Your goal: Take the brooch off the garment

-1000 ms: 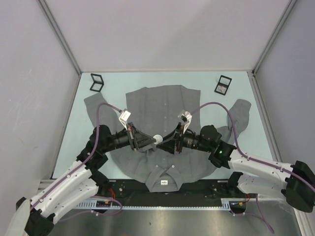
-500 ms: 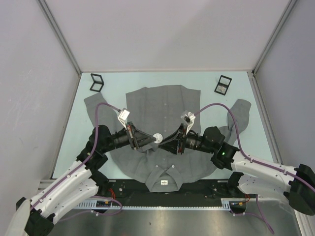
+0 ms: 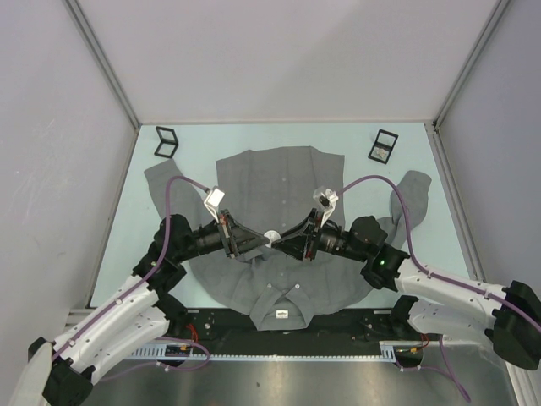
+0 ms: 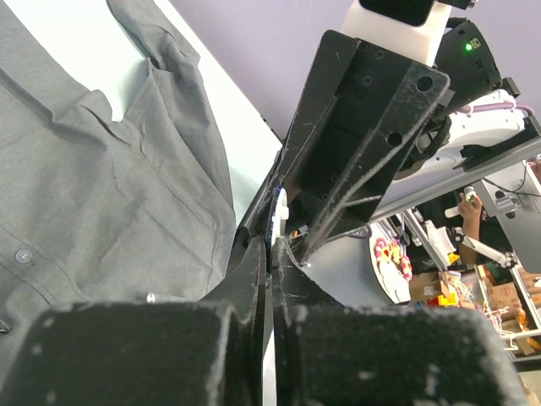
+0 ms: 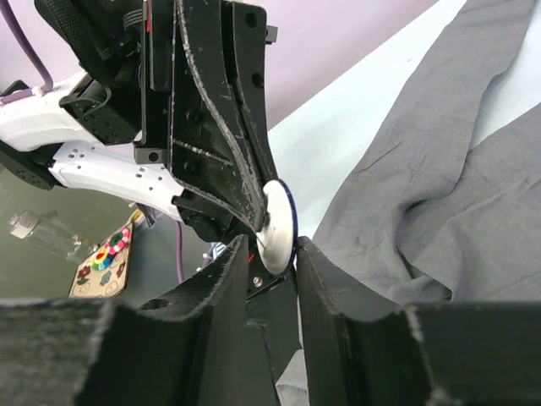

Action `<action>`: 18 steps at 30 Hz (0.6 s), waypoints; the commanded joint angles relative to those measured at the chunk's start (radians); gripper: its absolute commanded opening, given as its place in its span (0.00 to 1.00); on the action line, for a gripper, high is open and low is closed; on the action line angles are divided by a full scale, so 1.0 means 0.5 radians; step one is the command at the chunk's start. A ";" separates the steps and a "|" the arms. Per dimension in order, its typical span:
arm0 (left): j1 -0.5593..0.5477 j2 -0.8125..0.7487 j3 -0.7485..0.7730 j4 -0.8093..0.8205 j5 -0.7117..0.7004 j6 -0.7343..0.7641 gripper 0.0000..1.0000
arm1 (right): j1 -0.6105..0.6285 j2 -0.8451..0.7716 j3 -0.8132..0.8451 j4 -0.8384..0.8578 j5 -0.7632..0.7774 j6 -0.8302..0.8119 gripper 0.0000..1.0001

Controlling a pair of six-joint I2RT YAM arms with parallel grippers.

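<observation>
From above the brooch [image 3: 271, 238] is white; right wrist shows blue rim.

grey shirt [image 3: 279, 182] (white label [image 3: 282, 315]), white brooch [image 5: 277, 227]

**Camera layout: one fixed overhead view and two wrist views facing each other.**

The top camera sits above and behind my bases. It looks down and forward over the whole pale green table [image 3: 127, 228] and the spread grey button-up shirt [image 3: 279, 173], from far enough to take in both arms and the plain grey side walls [image 3: 51, 169]. My left wrist camera looks at close range along my left gripper [image 4: 270, 245] towards the opposing claw. My right wrist camera looks along my right gripper [image 5: 270, 254] the other way. Both wrist views share the small white round blue-rimmed disc [image 5: 276, 227] where my fingertips meet, plus a strip of shirt. The overhead view shows that spot at mid-frame.
</observation>
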 commanded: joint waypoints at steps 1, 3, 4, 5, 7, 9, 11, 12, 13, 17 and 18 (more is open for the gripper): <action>0.000 -0.009 0.019 0.057 0.050 0.001 0.01 | -0.013 0.025 0.005 0.158 -0.003 0.028 0.30; -0.003 -0.012 0.022 0.057 0.050 0.007 0.00 | -0.013 0.040 0.005 0.170 -0.013 0.038 0.28; -0.003 -0.009 0.025 0.057 0.050 0.004 0.00 | -0.013 0.049 0.005 0.176 -0.022 0.041 0.27; -0.003 -0.006 0.025 0.057 0.053 0.010 0.00 | -0.013 0.055 0.005 0.176 -0.028 0.044 0.26; -0.003 -0.003 0.034 0.057 0.059 0.016 0.00 | -0.010 0.067 0.005 0.179 -0.034 0.050 0.24; -0.003 -0.003 0.037 0.060 0.069 0.022 0.00 | -0.010 0.068 0.005 0.176 -0.034 0.053 0.22; 0.000 0.001 0.043 0.057 0.072 0.028 0.00 | -0.013 0.077 0.005 0.173 -0.025 0.056 0.21; 0.000 -0.006 0.046 0.054 0.072 0.035 0.00 | -0.013 0.077 0.008 0.167 -0.016 0.059 0.20; -0.003 -0.006 0.046 0.054 0.069 0.035 0.00 | -0.010 0.077 0.008 0.167 -0.010 0.068 0.20; -0.003 -0.009 0.049 0.051 0.069 0.038 0.00 | -0.013 0.095 0.018 0.152 0.015 0.090 0.18; -0.003 -0.012 0.052 0.045 0.069 0.047 0.00 | -0.013 0.107 0.021 0.139 0.021 0.093 0.18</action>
